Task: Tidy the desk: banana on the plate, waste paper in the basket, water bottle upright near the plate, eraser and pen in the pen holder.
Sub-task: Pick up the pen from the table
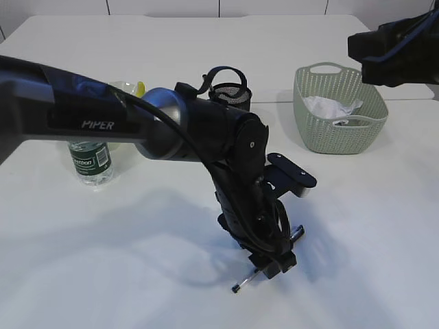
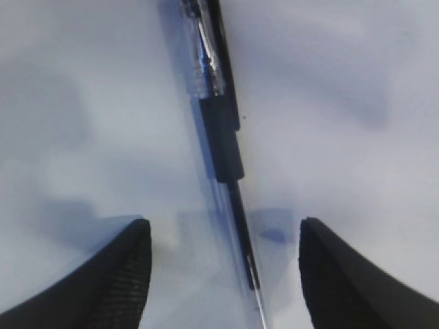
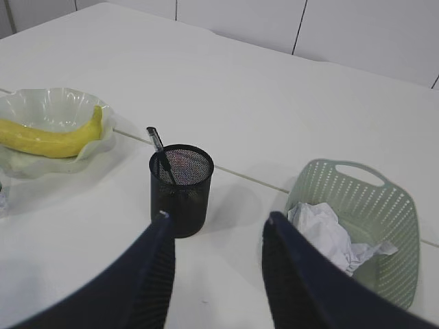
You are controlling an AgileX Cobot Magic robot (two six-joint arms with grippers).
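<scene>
A black pen (image 1: pixel 245 279) lies on the white table near the front. My left gripper (image 1: pixel 274 264) points down over it. In the left wrist view the pen (image 2: pixel 219 130) lies between the open jaws (image 2: pixel 225 223), which do not touch it. My right gripper (image 3: pixel 218 216) is open and empty, held high at the back right. The black mesh pen holder (image 3: pixel 182 188) has another pen (image 3: pixel 156 140) in it. The banana (image 3: pixel 48 140) lies on the plate (image 3: pixel 41 103). Waste paper (image 3: pixel 322 229) is in the green basket (image 3: pixel 357 226). The water bottle (image 1: pixel 89 161) stands upright. No eraser shows.
In the exterior view the pen holder (image 1: pixel 230 92) stands at the back middle and the basket (image 1: pixel 339 110) at the back right. The left arm hides much of the plate (image 1: pixel 130 88). A table seam runs across behind the holder.
</scene>
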